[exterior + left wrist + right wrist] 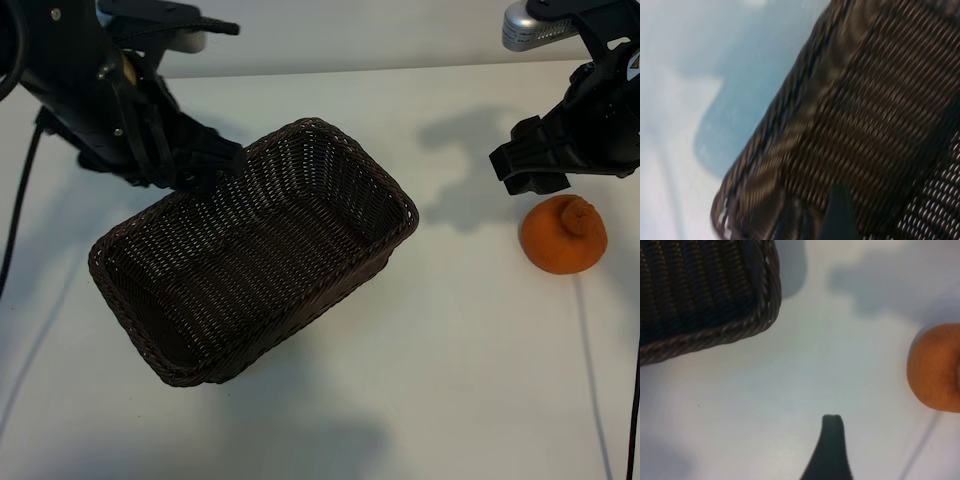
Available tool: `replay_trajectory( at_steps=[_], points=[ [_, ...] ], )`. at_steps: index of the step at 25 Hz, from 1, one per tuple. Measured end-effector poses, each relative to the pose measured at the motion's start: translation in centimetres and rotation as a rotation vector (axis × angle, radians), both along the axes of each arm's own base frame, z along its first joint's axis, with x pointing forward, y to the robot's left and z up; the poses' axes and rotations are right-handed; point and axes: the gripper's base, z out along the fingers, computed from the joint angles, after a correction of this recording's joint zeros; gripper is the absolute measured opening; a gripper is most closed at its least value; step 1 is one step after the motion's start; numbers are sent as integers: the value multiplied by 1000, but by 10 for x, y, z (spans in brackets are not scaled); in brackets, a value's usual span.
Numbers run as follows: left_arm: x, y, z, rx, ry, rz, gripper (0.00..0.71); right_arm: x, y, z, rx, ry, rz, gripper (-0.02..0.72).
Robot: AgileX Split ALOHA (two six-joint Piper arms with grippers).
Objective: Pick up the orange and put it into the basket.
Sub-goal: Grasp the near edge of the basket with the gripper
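**Orange on the bench, basket empty, both claws wide**

The orange (pixel 562 236) sits on the white bench (pixel 430 380) at the right side of the exterior view, its knobby stem bump turned up and toward the back. It lies well apart from the wicker basket (pixel 180 345), with bare bench between them. Nothing touches the fruit.

The basket rests at an angle across the middle of the bench, one rounded corner pointing toward the orange and its long sides running diagonally from back right to front left. Its dark-brown woven inside shows no contents.

The right claw (pixel 528 160) hangs above the bench just behind and to the left of the orange, pointed steeply downward, close to the fruit but not in contact with it. It stands wide and holds nothing. In the right wrist view one dark fingertip (pixel 832 426) shows over bare bench, with the orange (pixel 935 367) off to one side and a corner of the basket (pixel 747 327) on the other.

The left claw (pixel 205 165) is at the basket's back left rim, over the braided edge, also tilted steeply down. It stands wide; whether it touches the rim cannot be told. The left wrist view shows the basket's weave (pixel 860 125) at close range, with bare bench at its left.
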Motion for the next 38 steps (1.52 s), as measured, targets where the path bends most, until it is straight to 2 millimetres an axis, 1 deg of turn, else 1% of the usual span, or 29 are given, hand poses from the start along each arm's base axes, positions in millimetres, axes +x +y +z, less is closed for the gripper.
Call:
replay_trajectory(
  at_steps=[4,6,16,18,24,30,34,36,38],
  points=[
    [-1,15,1,110,1,236,589,0,0,0,1,0,0,595],
    [-2,21,2,164,1,303,589,0,0,0,2,1,0,595],
    [-1,23,1,171,-14,383,589,0,1,0,8,2,-1,595],
    [-4,24,-8,174,9,386,589,0,1,0,8,2,-1,595],
    [-18,28,-51,179,60,426,589,0,1,0,8,2,-1,595],
    [-24,28,-78,105,42,489,589,0,1,0,8,3,-1,595],
    [-29,29,-86,98,52,494,589,0,1,0,7,3,0,595],
    [-31,30,-83,89,41,497,589,0,1,0,7,3,0,595],
    [-34,32,-75,64,17,506,589,0,1,0,7,3,0,595]
  ],
)
